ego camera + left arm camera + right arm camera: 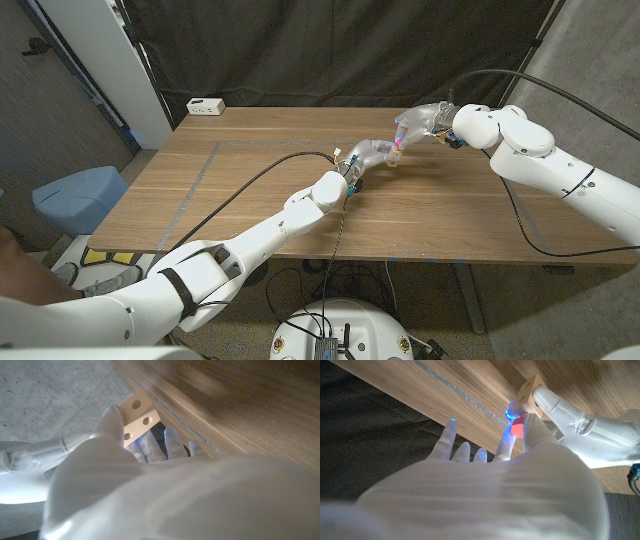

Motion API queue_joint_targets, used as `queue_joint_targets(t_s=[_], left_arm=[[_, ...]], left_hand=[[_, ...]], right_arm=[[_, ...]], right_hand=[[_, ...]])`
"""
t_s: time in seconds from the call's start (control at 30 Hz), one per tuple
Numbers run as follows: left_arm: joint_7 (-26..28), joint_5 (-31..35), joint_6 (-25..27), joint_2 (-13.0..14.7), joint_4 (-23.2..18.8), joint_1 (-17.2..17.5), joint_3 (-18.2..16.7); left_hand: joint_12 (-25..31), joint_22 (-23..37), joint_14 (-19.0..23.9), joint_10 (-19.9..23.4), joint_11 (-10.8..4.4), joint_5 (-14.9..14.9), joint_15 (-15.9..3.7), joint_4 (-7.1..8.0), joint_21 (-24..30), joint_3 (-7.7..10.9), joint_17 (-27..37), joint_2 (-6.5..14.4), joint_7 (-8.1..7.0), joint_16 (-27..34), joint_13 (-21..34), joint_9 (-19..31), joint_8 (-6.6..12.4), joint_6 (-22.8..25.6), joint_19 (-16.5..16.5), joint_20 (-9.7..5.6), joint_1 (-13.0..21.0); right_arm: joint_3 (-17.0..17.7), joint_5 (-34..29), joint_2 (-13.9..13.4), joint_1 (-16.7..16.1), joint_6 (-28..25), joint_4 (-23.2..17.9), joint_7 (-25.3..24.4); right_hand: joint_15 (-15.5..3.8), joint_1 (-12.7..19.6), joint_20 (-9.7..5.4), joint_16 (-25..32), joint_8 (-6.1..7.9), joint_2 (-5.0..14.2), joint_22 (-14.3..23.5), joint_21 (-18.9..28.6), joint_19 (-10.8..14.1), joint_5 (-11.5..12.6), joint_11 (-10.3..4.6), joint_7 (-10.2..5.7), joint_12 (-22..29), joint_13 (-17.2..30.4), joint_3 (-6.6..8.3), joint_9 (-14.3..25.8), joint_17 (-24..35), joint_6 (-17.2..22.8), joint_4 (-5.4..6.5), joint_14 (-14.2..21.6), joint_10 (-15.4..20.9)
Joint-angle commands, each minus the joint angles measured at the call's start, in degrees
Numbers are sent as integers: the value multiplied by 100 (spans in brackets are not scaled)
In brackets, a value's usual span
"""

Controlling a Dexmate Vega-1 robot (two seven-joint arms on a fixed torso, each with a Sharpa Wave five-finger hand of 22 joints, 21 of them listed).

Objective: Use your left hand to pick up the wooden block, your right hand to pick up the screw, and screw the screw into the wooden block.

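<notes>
Block and screw brought together above the far right-centre of the bench

Left hand (pixel 372 158) is clamped on the one pale square wooden block with round drilled holes (pixel 138 415), lifted off the brown wooden bench (pixel 250 190) with a holed face turned toward the right hand (pixel 425 124), probably so a hole is open to the screw. The right hand pinches the single small red-headed screw (pixel 518 427) between thumb and a fingertip, its other fingers spread, the screw right against the block; whether its tip sits in a hole I cannot tell. Three holes show on the block in the left wrist view. One white power strip (pixel 206 105) lies at the far left corner, well apart.
</notes>
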Motion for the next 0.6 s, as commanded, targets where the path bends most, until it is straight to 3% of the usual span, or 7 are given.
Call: queue_joint_targets(t_s=[0.03,0.6], left_arm=[[35,22,50,29,-100,58,6],[54,14,68,83,-198,126,-20]], left_hand=[[150,26,42,68,-36,20,-465,182,25,235,10,249,146,22,594,31,43,226,-15,29,-142],[150,26,41,72,-35,21,-461,182,27,249,10,249,152,19,592,31,39,220,-13,33,-154]], right_arm=[[13,-15,-25,-30,-47,-79,28],[-87,-66,61,71,-118,-59,211]], right_hand=[[-1,21,-2,32,66,40,16,30,41,-7,-1,14,36,17,14,20,24,135,45,58,93],[-29,-59,-34,45,168,72,15,24,59,-29,-3,75,28,12,-29,55,32,278,94,118,192]])
